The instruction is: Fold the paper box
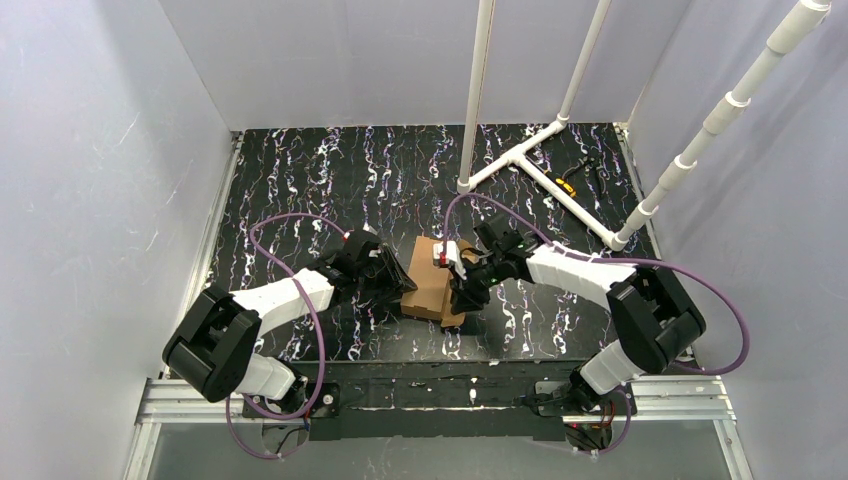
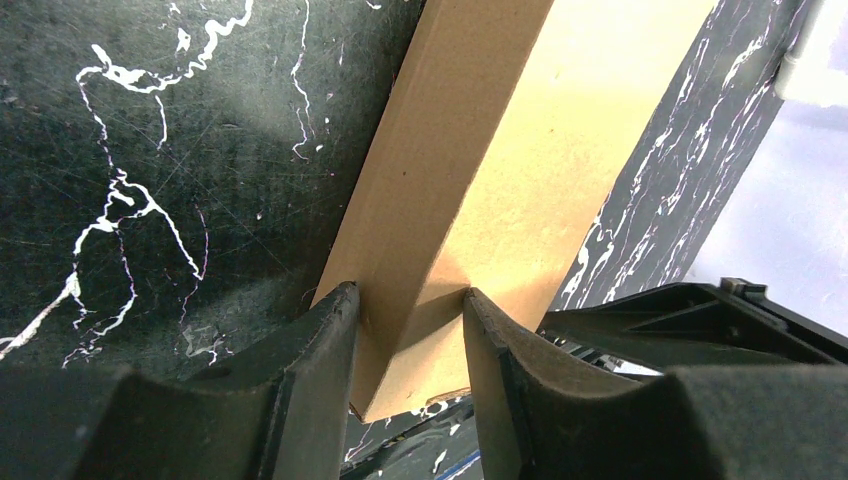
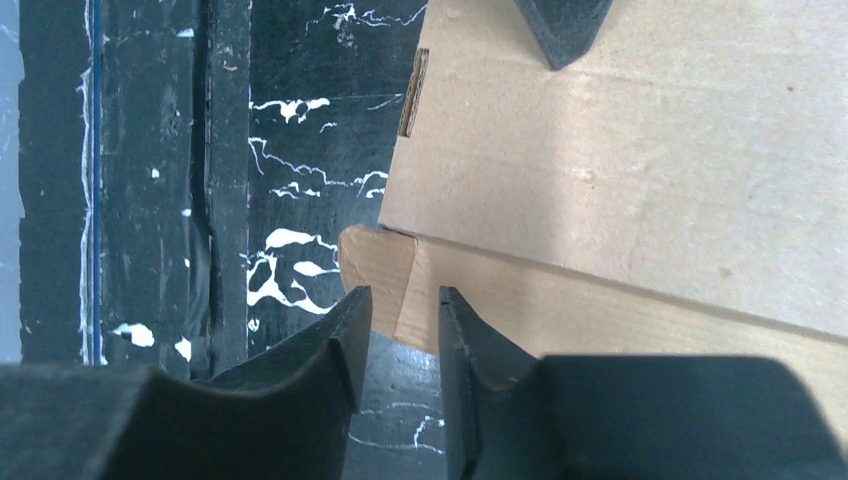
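The paper box (image 1: pixel 428 280) is plain brown cardboard, partly folded, lying mid-table between the arms. My left gripper (image 1: pixel 397 287) is at its left edge. In the left wrist view the left gripper (image 2: pixel 405 312) is shut on the box (image 2: pixel 480 170), with both fingers pressed against a folded corner. My right gripper (image 1: pixel 463 292) is at the box's near right corner. In the right wrist view the right gripper (image 3: pixel 398 305) has a narrow gap between its fingers, which sit at the box (image 3: pixel 640 170) corner and a small tab (image 3: pixel 377 262). I see no grip there.
A white PVC pipe frame (image 1: pixel 540 160) stands at the back right, with a yellow and black tool (image 1: pixel 570 183) beside it. Pale walls close in on the left, back and right. A metal rail (image 1: pixel 430 395) runs along the near edge.
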Robot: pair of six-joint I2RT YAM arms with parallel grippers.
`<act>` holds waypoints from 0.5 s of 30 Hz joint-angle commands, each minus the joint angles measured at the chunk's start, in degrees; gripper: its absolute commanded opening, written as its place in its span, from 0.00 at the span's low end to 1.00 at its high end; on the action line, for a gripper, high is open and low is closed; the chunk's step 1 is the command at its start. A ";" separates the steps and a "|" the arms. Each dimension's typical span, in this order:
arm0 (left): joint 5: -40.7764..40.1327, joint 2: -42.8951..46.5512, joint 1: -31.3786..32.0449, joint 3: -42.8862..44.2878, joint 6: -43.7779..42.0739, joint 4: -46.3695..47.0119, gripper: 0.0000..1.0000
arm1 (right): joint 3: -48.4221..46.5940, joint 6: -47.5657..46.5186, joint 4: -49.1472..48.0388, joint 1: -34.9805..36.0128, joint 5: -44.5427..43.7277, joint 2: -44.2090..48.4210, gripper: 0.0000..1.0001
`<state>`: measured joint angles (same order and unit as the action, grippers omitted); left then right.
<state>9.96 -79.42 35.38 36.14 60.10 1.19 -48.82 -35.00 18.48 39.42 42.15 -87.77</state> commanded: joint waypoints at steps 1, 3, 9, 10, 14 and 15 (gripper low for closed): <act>-1.08 -0.48 0.29 -0.90 -0.59 -2.42 0.39 | -1.88 -5.87 6.68 -0.75 0.14 3.41 0.42; -1.08 -0.40 0.31 -0.94 -0.55 -2.34 0.39 | -0.17 -5.19 5.33 -0.59 -0.27 4.09 0.42; -0.95 0.21 0.31 -1.45 -0.15 -1.69 0.39 | 3.86 -7.70 2.55 1.91 -1.48 5.60 0.49; -0.99 0.27 0.31 -1.54 -0.14 -1.57 0.39 | 4.57 -8.67 1.87 2.80 -2.00 5.74 0.50; -1.14 0.54 0.30 -1.86 0.24 -1.52 0.39 | 6.06 -8.90 -2.88 4.70 -6.30 5.16 0.51; -1.31 0.69 0.27 -2.09 0.48 -1.54 0.39 | 6.43 -8.86 -3.80 5.06 -7.34 5.11 0.51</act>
<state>10.04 -79.40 35.38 35.90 60.31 1.69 -43.62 -42.11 20.29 43.03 38.50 -83.64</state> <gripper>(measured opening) 0.398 0.506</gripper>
